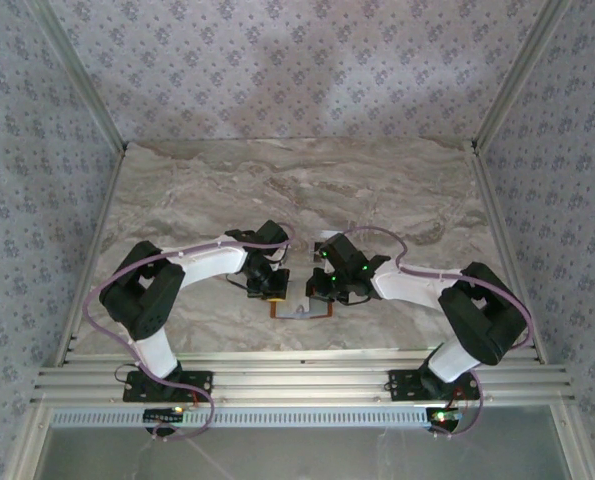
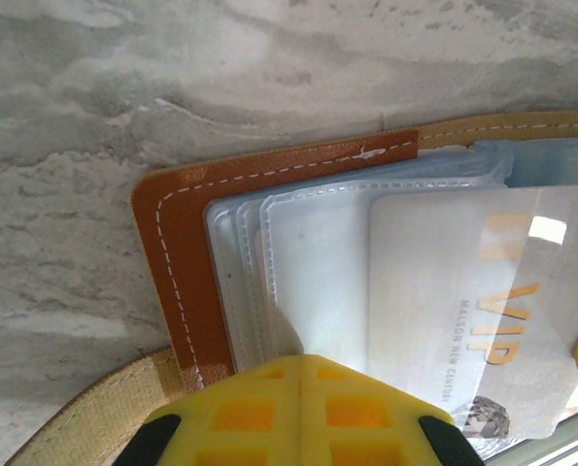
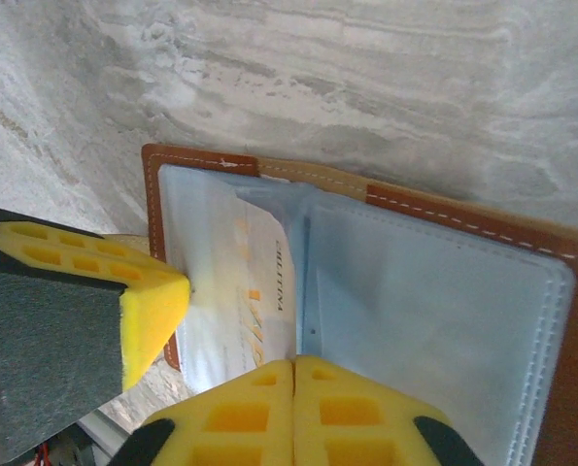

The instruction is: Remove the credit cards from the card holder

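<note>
Card holder (image 1: pixel 302 308) lies open at mid near edge of the surface (image 1: pixel 277 190), both arms hunched over it. Left hand (image 2: pixel 298 388) has its pads pressed together, nothing visible btwn them, low over the clear sleeves (image 2: pixel 308 262) on the left half. Right hand (image 3: pixel 293 388) is likewise pressed together, by the centre fold. Pale VIP card (image 2: pixel 463 311) sits skewed among the sleeves; can't tell if it's free of its pocket. Looks like the extraction step, a later card. Next, prob.: one hand pins the leather, the other spreads, pinches the card's exposed corner, slides it out.
</note>
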Action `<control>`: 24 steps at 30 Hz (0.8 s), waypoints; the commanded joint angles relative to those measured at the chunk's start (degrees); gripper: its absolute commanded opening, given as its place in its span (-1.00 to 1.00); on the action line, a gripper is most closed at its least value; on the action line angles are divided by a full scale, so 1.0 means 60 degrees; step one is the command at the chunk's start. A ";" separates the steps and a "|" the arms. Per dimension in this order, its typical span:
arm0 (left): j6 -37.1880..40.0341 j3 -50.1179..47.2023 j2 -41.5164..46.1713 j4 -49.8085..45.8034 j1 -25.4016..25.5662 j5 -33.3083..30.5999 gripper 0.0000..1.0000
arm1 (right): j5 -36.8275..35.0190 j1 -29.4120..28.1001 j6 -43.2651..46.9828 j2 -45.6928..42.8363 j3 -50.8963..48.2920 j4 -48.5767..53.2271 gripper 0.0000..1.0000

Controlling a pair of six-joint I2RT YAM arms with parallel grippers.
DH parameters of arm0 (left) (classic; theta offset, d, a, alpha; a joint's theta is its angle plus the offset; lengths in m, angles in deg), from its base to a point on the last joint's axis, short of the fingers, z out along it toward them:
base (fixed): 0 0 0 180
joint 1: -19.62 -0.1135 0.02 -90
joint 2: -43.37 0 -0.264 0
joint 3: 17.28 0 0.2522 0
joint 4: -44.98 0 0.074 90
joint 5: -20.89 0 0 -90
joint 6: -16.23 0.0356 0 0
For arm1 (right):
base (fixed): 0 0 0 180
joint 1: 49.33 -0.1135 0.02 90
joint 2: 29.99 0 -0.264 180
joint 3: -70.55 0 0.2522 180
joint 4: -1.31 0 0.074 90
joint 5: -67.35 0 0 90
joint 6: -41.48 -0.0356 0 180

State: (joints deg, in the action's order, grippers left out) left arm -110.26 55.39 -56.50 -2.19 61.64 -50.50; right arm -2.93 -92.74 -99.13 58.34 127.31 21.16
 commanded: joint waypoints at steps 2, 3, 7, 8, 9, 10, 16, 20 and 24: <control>0.0047 -0.0096 -0.0273 -0.0331 0.0022 -0.0392 -0.88 | 0.0445 -0.0138 0.0008 0.0101 0.0297 -0.0268 -0.74; 0.0058 -0.0105 -0.0269 -0.0333 0.0018 -0.0378 -0.88 | 0.0462 -0.0146 0.0001 0.0149 0.0317 -0.0293 -0.73; 0.0069 -0.0093 -0.0288 -0.0321 0.0028 -0.0358 -0.88 | 0.0624 -0.0190 -0.0088 0.0317 0.0304 -0.0564 -0.72; 0.0071 -0.0099 -0.0295 -0.0314 0.0032 -0.0344 -0.89 | 0.0661 -0.0191 -0.0126 0.0361 0.0304 -0.0628 -0.73; 0.0063 -0.0093 -0.0301 -0.0313 0.0036 -0.0355 -0.88 | 0.0680 -0.0190 -0.0160 0.0378 0.0297 -0.0699 -0.73; 0.0064 -0.0096 -0.0306 -0.0320 0.0034 -0.0352 -0.89 | 0.0732 -0.0190 -0.0205 0.0423 0.0277 -0.0820 -0.72; 0.0078 -0.0122 -0.0310 -0.0306 0.0035 -0.0338 -0.89 | 0.1104 -0.0205 -0.0373 0.0685 0.0245 -0.1279 -0.72; 0.0078 -0.0122 -0.0317 -0.0306 0.0034 -0.0341 -0.90 | 0.1198 -0.0207 -0.0454 0.0809 0.0245 -0.1412 -0.76; 0.0091 -0.0094 -0.0332 -0.0316 0.0033 -0.0335 -0.91 | 0.0797 -0.0191 -0.0396 0.0616 0.0245 -0.0926 -0.88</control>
State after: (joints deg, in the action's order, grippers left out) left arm -110.23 55.39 -56.50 -2.34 61.64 -50.52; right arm 1.60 -93.33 -101.25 62.67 127.69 15.55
